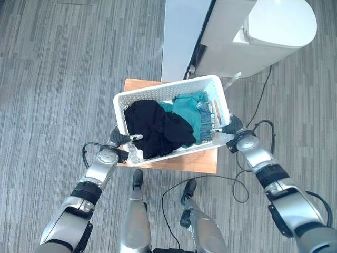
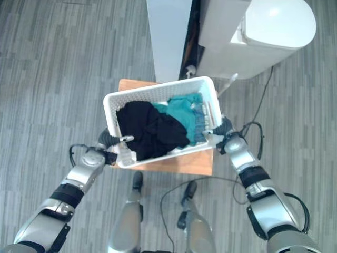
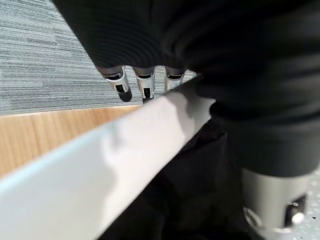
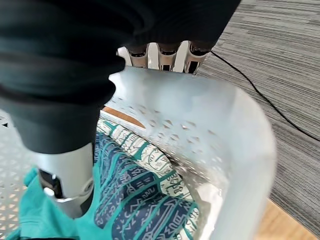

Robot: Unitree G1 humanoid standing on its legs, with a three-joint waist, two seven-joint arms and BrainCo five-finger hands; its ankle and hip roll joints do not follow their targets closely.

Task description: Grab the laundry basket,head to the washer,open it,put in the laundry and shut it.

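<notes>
**Both hands open at the laundry basket on the small wooden desk**

The white laundry basket [image 1: 174, 92] is sitting on a small wooden desk [image 1: 192, 161], turned at an angle, so that it is covering most of the top and overhanging the desk's left and right edges. Inside it, a black garment [image 1: 155, 126] is filling the left and middle part, and a teal garment [image 1: 189, 108] with a patterned blue and white cloth [image 4: 135, 200] is lying against the right wall.

The left hand [image 1: 120, 138] is open over the basket's left end: its fingers [image 3: 145, 85] are pointing down the outside of the rim while the thumb is reaching inside, next to the black garment. The right hand [image 1: 231, 128] is open over the right end in the same way, with its fingers [image 4: 167, 55] reaching over the outside of the rim and the thumb pressing down inside, on the teal garment.

Just beyond the desk's far edge, a white washer [image 1: 258, 37] is standing on the grey striped carpet [image 1: 58, 79], with a tall pale panel [image 1: 181, 37] beside it.
</notes>
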